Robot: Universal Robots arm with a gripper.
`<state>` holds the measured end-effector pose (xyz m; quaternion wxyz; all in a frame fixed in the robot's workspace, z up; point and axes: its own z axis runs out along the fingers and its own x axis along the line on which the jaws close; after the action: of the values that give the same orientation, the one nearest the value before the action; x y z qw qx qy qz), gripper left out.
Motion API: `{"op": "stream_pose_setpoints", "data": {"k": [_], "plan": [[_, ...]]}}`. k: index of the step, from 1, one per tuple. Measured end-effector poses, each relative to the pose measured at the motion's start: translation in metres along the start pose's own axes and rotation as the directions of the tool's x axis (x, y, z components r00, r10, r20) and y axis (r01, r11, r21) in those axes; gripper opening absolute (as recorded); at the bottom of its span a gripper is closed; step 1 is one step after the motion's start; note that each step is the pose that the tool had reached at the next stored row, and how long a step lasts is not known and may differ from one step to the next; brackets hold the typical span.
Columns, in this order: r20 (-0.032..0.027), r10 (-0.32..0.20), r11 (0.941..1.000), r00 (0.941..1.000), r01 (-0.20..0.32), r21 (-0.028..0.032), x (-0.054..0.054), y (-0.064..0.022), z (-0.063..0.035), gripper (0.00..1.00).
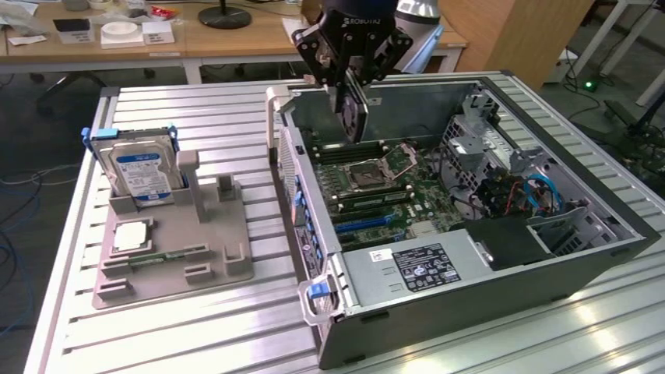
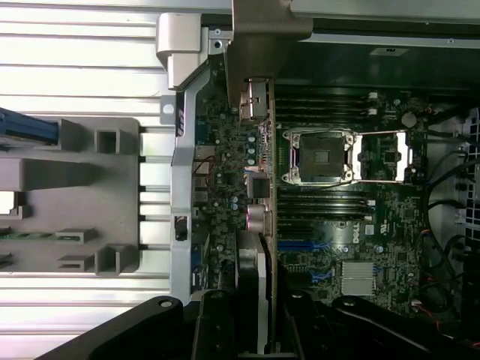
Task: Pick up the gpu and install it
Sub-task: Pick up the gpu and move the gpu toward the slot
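over the open case (image 1: pixel 468 312), gpu (image 1: pixel 359 117) upright in tool (image 1: pixel 351 78)

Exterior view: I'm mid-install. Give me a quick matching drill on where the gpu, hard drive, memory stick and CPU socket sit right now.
Things:
1. gpu
2. hard drive
3. memory stick
4. CPU socket

Places:
A. set low on edge in the grey fixture
B. clamped on edge in the gripper, over the motherboard
C. on the motherboard inside the open case
D. standing upright in the grey fixture

Pairs: 1-B, 2-D, 3-A, 4-C
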<state>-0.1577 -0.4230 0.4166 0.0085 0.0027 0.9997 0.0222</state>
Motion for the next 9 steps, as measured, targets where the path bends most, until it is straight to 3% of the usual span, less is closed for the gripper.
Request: {"op": "stream_pose_setpoints", "data": {"k": [9], "plan": [[0.0, 0.0, 1.0, 1.0, 0.0, 0.0001, -0.0073, 0.0001, 0.0001, 0.29]]}}
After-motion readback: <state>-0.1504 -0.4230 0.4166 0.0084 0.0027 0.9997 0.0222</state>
